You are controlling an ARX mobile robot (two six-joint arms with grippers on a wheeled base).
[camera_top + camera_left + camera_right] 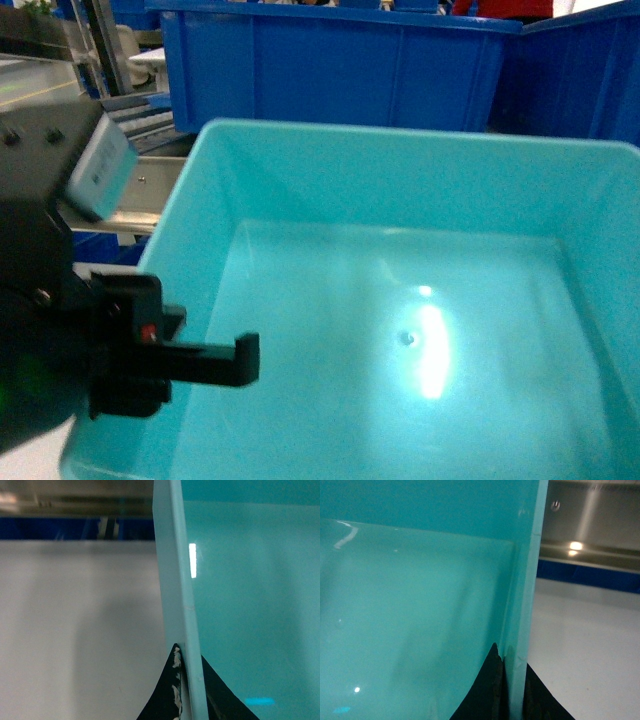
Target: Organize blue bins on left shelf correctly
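A pale turquoise blue bin (400,300) fills the head view, raised close to the camera and with nothing inside it. My left gripper (195,368) is shut on its left wall; the left wrist view shows the rim (175,580) pinched between the black fingers (165,695) of the left gripper (189,656). In the right wrist view, my right gripper (512,661) is shut on the bin's right wall (527,580). The right gripper is out of the head view. The steel left shelf (130,215) shows beyond the bin's far left corner.
Dark royal-blue crates (330,70) stand right behind the bin, with another (580,80) at the far right. White roller tracks (140,115) of the rack run at the upper left. A pale grey table top (75,630) lies below on both sides.
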